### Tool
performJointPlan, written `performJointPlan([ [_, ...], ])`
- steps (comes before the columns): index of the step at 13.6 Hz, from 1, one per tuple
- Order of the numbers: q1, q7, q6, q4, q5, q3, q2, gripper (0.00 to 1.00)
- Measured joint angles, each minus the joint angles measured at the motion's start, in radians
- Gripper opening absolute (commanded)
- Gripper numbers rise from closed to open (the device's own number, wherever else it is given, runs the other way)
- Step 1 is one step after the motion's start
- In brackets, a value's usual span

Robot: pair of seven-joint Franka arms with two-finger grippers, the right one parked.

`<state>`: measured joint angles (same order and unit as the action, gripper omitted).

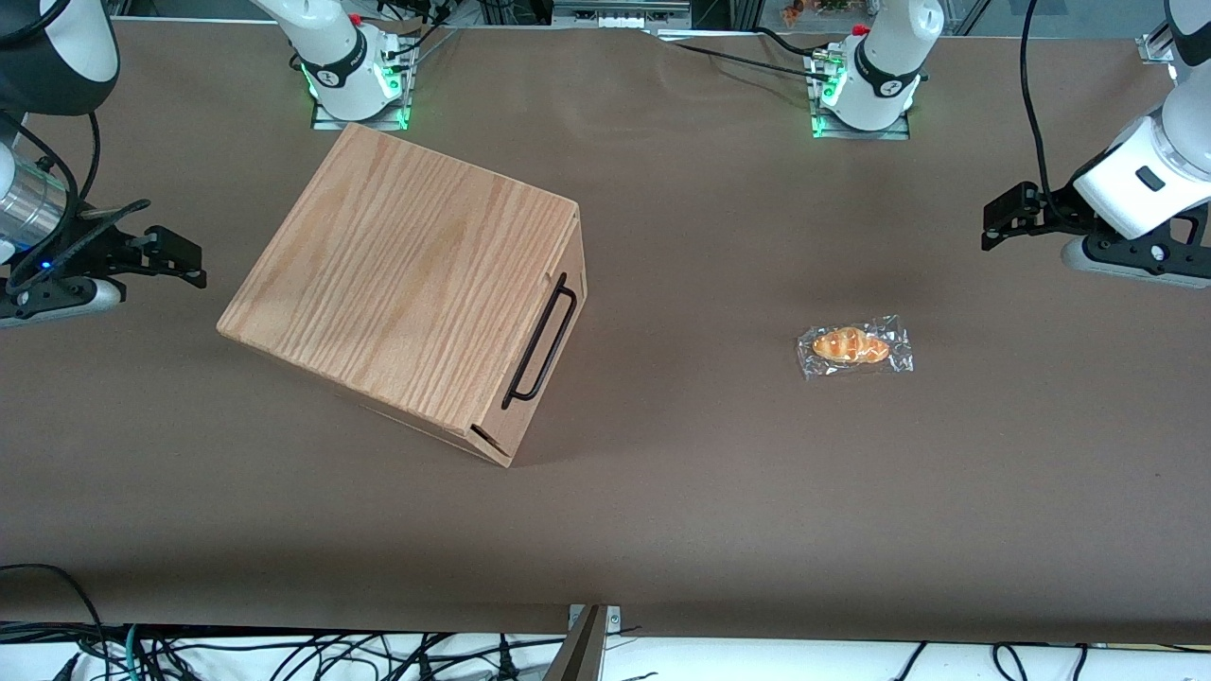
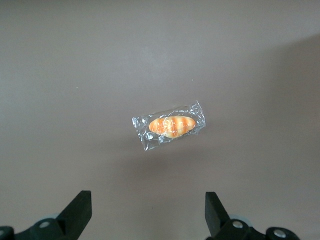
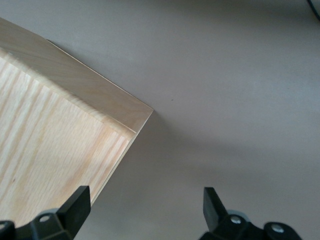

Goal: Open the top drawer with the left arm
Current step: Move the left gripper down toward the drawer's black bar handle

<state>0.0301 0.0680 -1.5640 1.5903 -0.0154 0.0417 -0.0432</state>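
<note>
The gripper (image 2: pixel 147 217) of the left arm (image 1: pixel 1149 175) hangs with its 2 fingers (image 2: pixel 77 212) spread wide and nothing between them, above bare table (image 1: pixel 662 511) near a wrapped bread roll (image 1: pixel 851 346). The top drawer (image 1: pixel 547 352), with its black bar handle (image 1: pixel 541 339), sits flush in the wooden cabinet (image 1: pixel 397 284), well apart toward the parked arm's end. Nothing looks done yet: reaching, gripping the bread roll and lifting all remain.
</note>
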Motion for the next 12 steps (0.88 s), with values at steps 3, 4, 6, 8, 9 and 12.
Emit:
performJointPlan([
  [3, 0.016, 0.0, 0.025, 0.0, -0.075, 0.011, -0.024, 1.0],
  [4, 0.037, 0.0, 0.025, -0.002, -0.108, 0.013, -0.038, 1.0],
  [6, 0.103, -0.001, 0.021, -0.043, -0.148, 0.016, -0.092, 1.0],
  [8, 0.171, -0.01, 0.013, -0.139, -0.194, 0.019, -0.187, 1.0],
  [9, 0.2, -0.021, 0.006, -0.193, -0.214, 0.02, -0.24, 1.0],
  [12, 0.282, -0.116, -0.088, -0.298, -0.264, 0.024, -0.36, 1.0],
])
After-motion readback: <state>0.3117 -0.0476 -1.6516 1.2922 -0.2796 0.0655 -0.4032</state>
